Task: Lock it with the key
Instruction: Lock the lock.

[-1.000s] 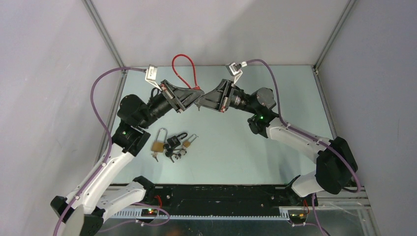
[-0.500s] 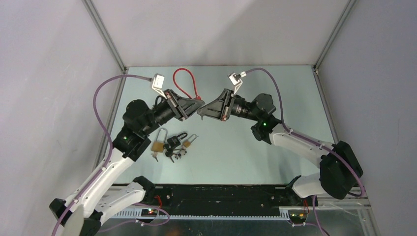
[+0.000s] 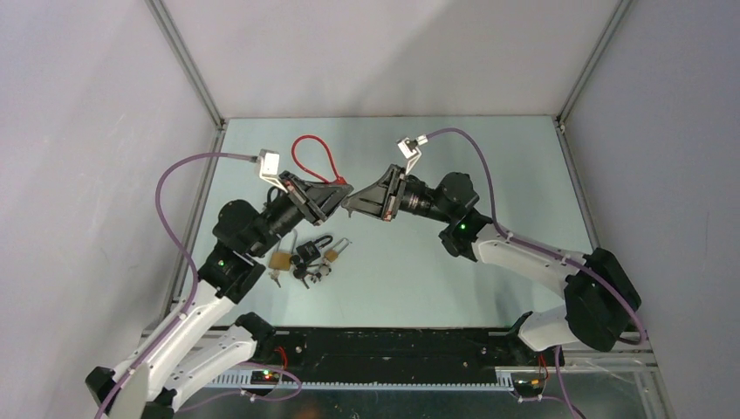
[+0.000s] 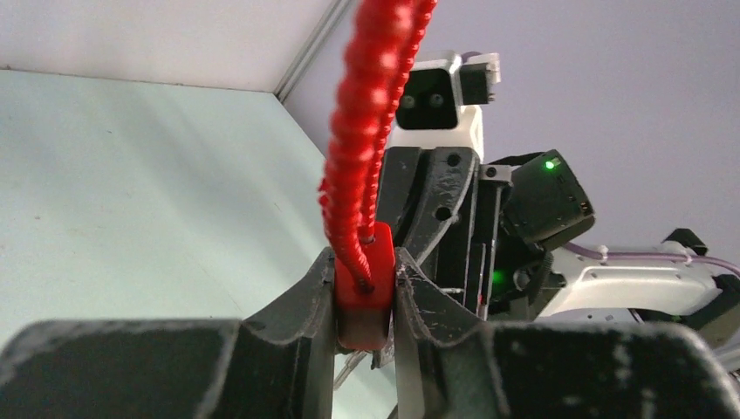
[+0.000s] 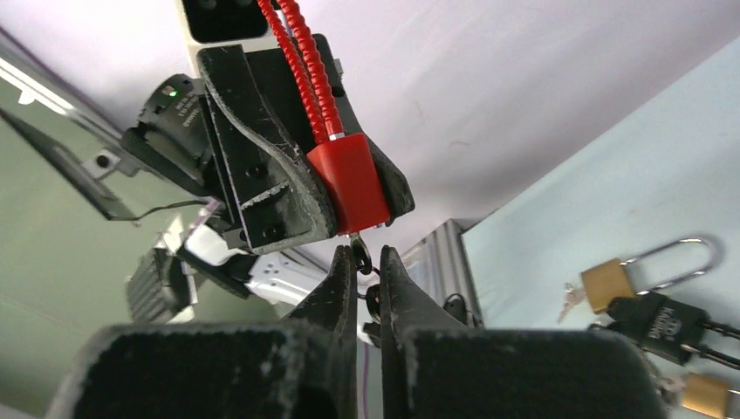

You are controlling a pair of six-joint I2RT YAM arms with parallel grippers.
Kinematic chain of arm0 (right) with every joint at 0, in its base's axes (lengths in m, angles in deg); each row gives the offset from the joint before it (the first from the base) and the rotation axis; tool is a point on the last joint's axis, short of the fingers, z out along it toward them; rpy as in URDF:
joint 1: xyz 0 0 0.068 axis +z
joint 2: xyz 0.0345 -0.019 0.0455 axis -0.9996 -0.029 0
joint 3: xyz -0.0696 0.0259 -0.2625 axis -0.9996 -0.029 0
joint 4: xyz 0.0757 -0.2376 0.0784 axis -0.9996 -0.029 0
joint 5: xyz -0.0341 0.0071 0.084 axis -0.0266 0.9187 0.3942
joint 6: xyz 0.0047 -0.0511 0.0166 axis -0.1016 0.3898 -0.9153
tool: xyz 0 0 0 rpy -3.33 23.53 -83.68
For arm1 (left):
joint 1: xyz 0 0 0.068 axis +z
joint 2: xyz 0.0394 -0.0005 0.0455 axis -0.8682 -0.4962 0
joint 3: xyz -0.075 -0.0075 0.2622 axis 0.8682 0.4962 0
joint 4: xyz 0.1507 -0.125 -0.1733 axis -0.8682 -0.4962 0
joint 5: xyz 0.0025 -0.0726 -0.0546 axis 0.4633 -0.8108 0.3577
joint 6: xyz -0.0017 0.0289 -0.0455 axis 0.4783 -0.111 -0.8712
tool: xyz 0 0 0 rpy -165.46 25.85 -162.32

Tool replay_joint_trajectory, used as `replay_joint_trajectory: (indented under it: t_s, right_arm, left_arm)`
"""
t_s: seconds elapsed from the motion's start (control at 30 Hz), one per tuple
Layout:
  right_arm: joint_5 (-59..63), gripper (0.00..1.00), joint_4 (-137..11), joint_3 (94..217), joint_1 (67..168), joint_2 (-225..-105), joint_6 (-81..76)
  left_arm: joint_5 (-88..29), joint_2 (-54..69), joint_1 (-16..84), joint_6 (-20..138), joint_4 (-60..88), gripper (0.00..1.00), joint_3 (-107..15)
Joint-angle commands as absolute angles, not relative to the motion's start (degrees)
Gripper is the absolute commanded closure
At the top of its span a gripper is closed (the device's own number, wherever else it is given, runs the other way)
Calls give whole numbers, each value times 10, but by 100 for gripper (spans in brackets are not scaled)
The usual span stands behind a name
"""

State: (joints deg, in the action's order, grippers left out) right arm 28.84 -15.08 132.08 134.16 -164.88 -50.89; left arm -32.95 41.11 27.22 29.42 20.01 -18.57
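A red padlock point(image 3: 342, 184) with a long red cable shackle point(image 3: 312, 158) hangs in the air over the back of the table. My left gripper point(image 3: 337, 188) is shut on its red body point(image 4: 365, 292), and the cable rises from it. In the right wrist view the body point(image 5: 349, 185) sits between the left fingers. A key point(image 5: 359, 254) sticks out of the body's underside, and my right gripper point(image 5: 365, 259) is shut on its head. The two grippers meet tip to tip, the right one point(image 3: 351, 203) coming from the right.
A cluster of small padlocks with keys lies on the table below the left arm: a brass one point(image 3: 281, 258), a black one point(image 3: 311, 250) and a smaller brass one point(image 3: 332, 256). Grey walls and metal posts point(image 3: 185, 52) enclose the pale green table point(image 3: 506, 166).
Both arms have shifted together down and slightly left, towards the near side, carrying the red padlock and key. Both grips have held.
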Motion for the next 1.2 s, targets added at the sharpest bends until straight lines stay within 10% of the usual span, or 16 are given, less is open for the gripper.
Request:
replay_joint_trajectory:
  t_s: [0.0, 0.5, 0.9, 1.17]
  right_arm:
    - [291, 100, -356, 1333, 1348, -1611, -341]
    - [524, 100, -423, 1334, 1313, -1629, -273]
    - [490, 100, -429, 1319, 1296, -1656, -218]
    - [585, 100, -231, 1305, 1276, -1693, -409]
  left_arm:
    - [-224, 426, 294, 326, 310, 100, -230]
    - [-351, 399, 319, 367, 238, 100, -316]
    - [-468, 381, 350, 337, 221, 100, -360]
    - [-361, 412, 353, 362, 241, 100, -321]
